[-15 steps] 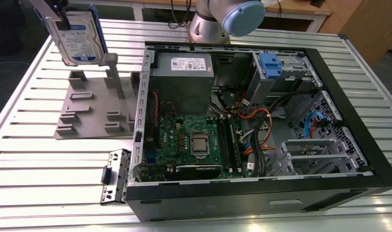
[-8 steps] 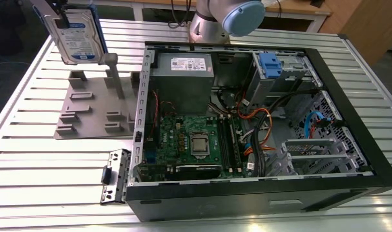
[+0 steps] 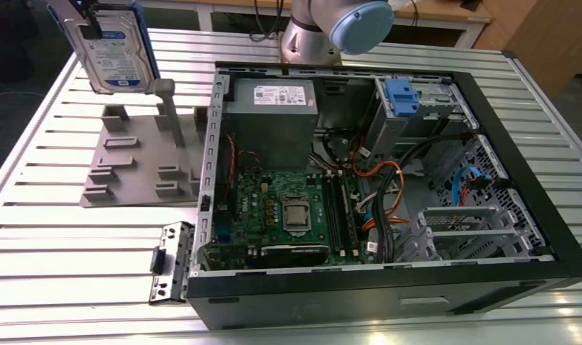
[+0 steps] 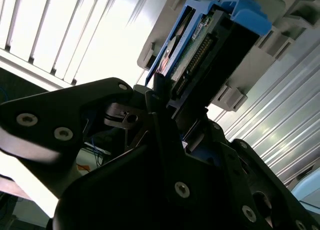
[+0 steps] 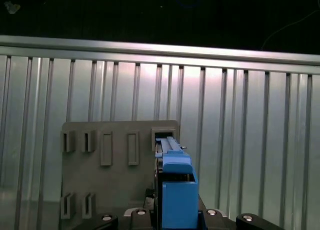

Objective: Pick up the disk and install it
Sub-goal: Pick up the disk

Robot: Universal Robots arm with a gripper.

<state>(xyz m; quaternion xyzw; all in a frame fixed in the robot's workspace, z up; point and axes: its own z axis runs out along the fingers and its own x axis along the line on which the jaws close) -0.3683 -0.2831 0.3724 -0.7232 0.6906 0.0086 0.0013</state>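
The fingers (image 4: 162, 120) are pinching the disk (image 3: 113, 50) by its blue frame, holding it up in the air above the grey stand (image 3: 138, 162) on the surface (image 3: 42, 244), and it is looking hard, rather heavy, and easy to break.

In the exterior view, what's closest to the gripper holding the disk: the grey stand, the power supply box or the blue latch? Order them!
1. Grey stand, just below the gripper and its disk.
2. Power supply box, inside the computer case.
3. Blue latch, farthest toward the exterior view's right.
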